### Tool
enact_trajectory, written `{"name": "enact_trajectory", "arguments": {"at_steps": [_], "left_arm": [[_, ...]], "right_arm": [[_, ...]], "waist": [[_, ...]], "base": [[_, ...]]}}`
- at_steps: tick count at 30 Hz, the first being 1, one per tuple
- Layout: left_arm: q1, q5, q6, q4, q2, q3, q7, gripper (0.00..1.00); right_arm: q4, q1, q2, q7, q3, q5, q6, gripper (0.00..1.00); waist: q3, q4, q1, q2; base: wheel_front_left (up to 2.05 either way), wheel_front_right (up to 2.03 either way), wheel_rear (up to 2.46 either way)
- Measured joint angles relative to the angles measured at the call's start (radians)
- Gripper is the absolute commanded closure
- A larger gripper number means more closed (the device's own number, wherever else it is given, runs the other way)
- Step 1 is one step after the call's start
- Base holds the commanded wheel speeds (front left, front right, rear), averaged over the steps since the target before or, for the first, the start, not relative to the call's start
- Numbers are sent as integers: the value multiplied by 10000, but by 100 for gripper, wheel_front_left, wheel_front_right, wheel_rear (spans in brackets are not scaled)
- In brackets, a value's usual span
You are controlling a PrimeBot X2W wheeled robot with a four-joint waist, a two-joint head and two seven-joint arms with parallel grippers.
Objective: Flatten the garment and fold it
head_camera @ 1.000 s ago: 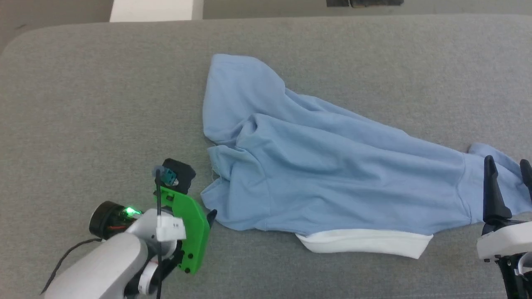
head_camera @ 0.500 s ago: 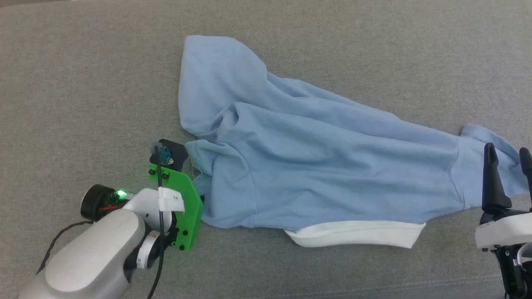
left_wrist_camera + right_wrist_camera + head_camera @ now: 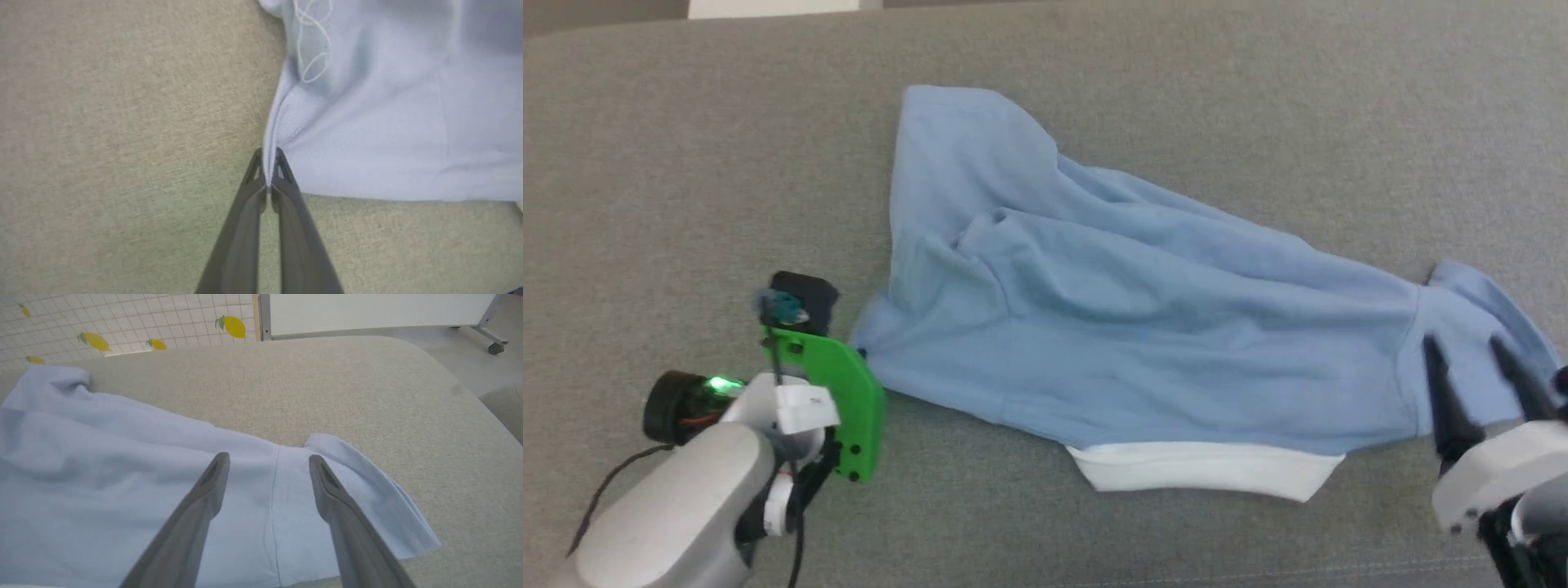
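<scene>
**Left gripper clamped on shirt edge, right gripper wide over sleeve**

Since a second ago the left gripper went from wide apart to pinched together on the near left edge of the polo shirt. That bunched corner got drawn out toward the gripper and now lay flatter. The head camera also shifted, so part of the change was framing. The right gripper came in over the sleeve and was blurred in the head view.

In the left wrist view a thin fold of light blue knit sat between the two dark fingertips, which were nearly touching. The shirt body spread ahead and to the right of those tips. A loose, looping white thread lay further ahead of them. To the gripper's left was grey upholstered surface.

The right gripper's fingers stood wide apart with nothing between them. The sleeve seam ran between the tips. I could not tell whether the tips touched the cloth. The sleeve hem lay to the right of the right finger, and the shirt body to the left of both.

In the head view the shirt stretched between the two grippers. Its white collar stuck out along the near edge, between them.
</scene>
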Motion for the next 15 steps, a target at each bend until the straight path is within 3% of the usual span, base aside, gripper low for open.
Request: {"name": "enact_trajectory", "arguments": {"at_steps": [5,15], "left_arm": [[413,0,573,-853,378,456,-405,100],[1136,8,1258,-2236,1018,656,-454,100]], "right_arm": [[173,894,-477,1779,109,-234,2,0],[245,755,-688,4661,-1685,-1087,0,0]], "waist": [[-274,323,0,0],[-278,884,0,0]], "base": [[0,0,0],[0,0,0]]}}
